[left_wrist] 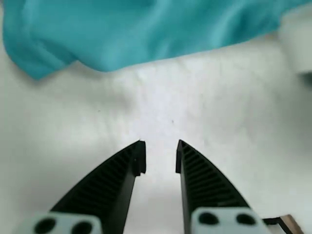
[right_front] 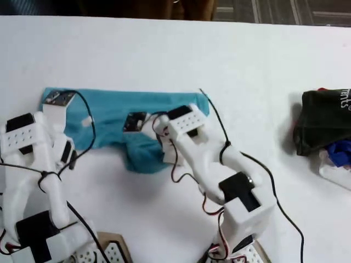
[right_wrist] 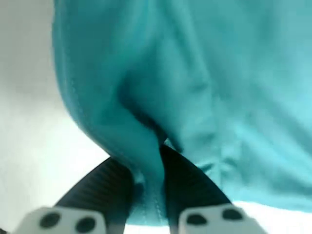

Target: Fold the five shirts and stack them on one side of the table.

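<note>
Teal shirt (right_front: 115, 112), soft rumpled folds, pinched by right hand (right_wrist: 148, 163).

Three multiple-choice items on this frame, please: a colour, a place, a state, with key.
1. The spread shirt is: A red; B teal; C yellow.
2. The dark bundle lies: A on the spread shirt; B by the table's right edge, high view; C in a claw.
3. The right claw is: A open over bare table; B shut on the spread shirt; C holding the dark bundle.
Key: B, its cloth is teal; B, it sits apart there; B, cloth is pinched in it.
</note>
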Robot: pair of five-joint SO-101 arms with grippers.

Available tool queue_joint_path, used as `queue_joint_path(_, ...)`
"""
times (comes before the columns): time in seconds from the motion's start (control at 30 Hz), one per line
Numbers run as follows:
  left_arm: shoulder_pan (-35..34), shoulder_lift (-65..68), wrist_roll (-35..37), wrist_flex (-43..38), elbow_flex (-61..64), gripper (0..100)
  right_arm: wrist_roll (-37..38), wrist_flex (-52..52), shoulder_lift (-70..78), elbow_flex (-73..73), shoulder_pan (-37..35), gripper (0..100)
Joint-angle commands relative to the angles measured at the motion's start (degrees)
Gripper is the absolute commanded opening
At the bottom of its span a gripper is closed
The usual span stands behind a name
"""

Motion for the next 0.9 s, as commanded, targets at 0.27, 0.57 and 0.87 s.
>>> queue_joint_path(0.27, 0.35, -1.85, 0.44, -0.18, -1.98, 12, 0.53, 4.79, 0.31, -17.23, 3.82, 1.9)
queue_joint_path(0.57, 0.35, -1.85, 0.35, -0.26, -1.71, 12, 0.09, -6.99, 6.20, -18.64, 5.32, 1.9)
queue_joint_path(0.87, 0.26, -1.85, 0.35, -0.26, -1.63, 12, 0.00, -12.35, 8.92, -18.73, 5.67, 1.9)
